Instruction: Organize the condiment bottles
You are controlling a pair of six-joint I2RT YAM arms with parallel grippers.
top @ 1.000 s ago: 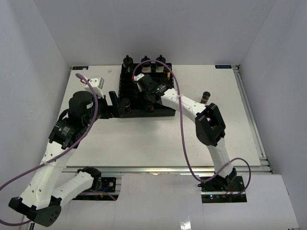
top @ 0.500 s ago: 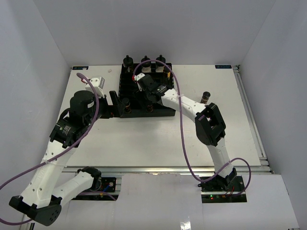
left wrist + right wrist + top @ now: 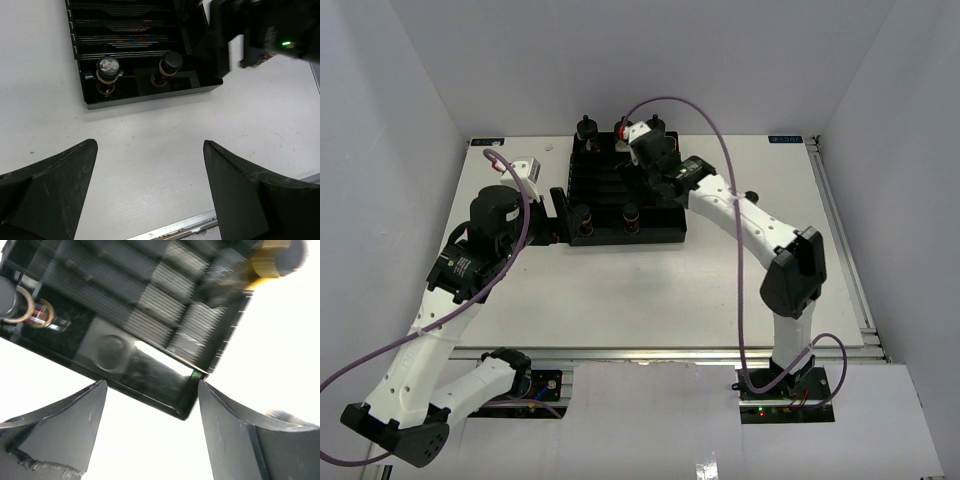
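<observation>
The black slotted tray sits at the back middle of the table. Two slim dark spice jars stand in its front row; they also show in the left wrist view. Three black-capped bottles stand along its far edge. A blurred yellow-banded jar shows beyond the tray's corner. My right gripper is open and empty over the tray. My left gripper is open and empty above bare table, left of the tray.
A small dark knob shows on the table beside my right forearm; I cannot tell what it is. The table's near metal edge runs below my left fingers. White walls close the sides and back.
</observation>
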